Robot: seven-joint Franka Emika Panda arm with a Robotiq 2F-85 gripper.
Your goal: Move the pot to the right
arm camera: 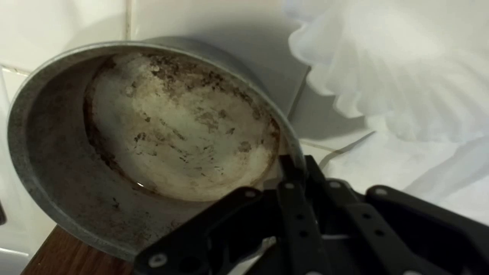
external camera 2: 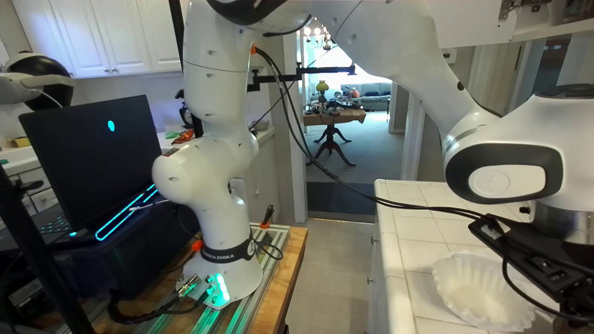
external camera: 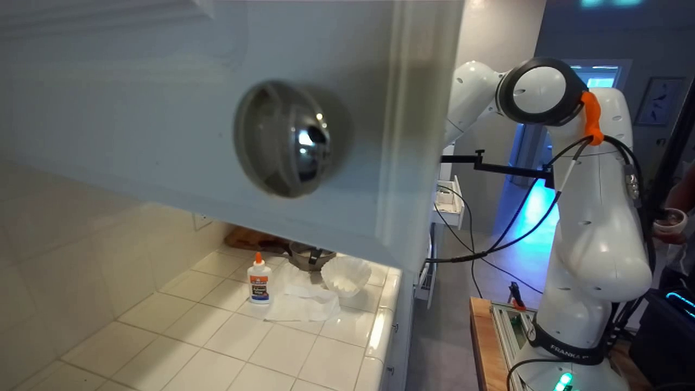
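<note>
The pot [arm camera: 183, 130] is round, shallow grey metal with a stained, dark-edged inside. It fills the left half of the wrist view and stands on the tiled counter. In an exterior view the pot [external camera: 302, 260] shows only in part, below the cabinet door's lower edge. My gripper [arm camera: 301, 168] has one finger inside the pot and one outside, pressed together on its rim. In an exterior view a dark fingertip [external camera: 315, 254] shows at the pot; the door hides the rest of the gripper. In another exterior view the pot is out of view.
An open cabinet door [external camera: 163, 108] with a shiny round knob [external camera: 282, 138] hangs over the counter. A white fluted filter stack [external camera: 346, 276] and white paper [external camera: 304, 305] lie beside the pot. A glue bottle [external camera: 259, 282] stands nearby. A brown wooden board [arm camera: 76, 256] lies at the pot.
</note>
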